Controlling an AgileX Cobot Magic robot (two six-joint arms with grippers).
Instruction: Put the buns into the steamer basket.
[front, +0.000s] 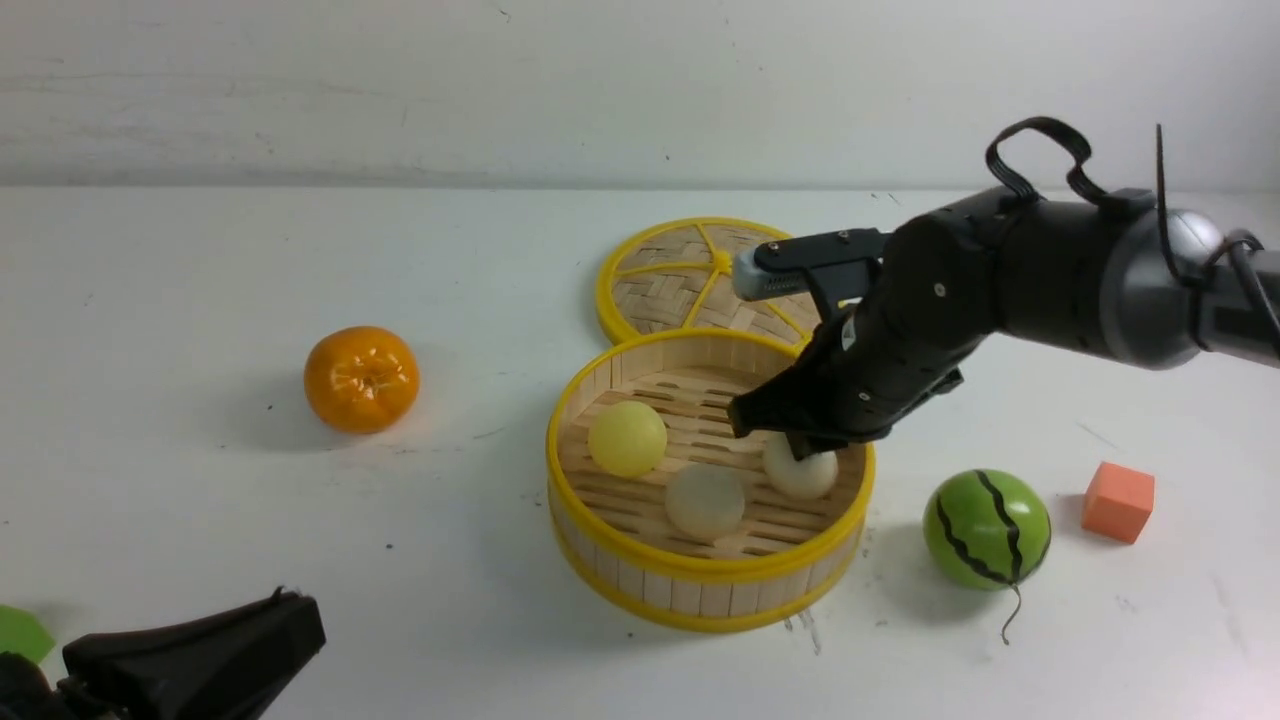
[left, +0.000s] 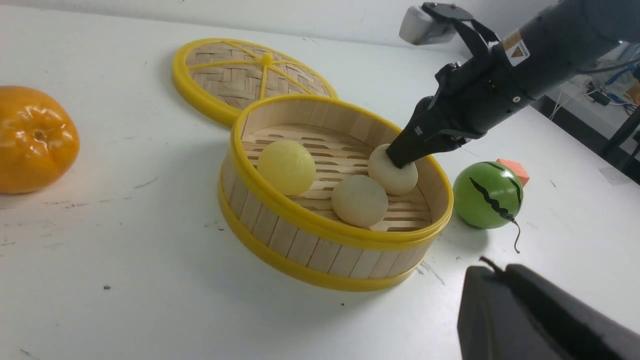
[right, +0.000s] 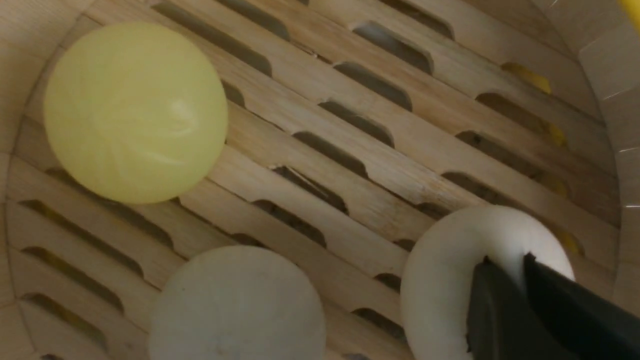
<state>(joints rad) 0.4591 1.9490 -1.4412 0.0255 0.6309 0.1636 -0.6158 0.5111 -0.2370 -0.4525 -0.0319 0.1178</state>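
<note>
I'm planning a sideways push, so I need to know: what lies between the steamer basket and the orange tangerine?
Only bare tabletop separates the steamer basket and tangerine, as the front view shows.

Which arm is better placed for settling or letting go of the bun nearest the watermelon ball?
Right, I'd judge: its gripper is right at that bun inside the basket; the left gripper sits outside.
</note>
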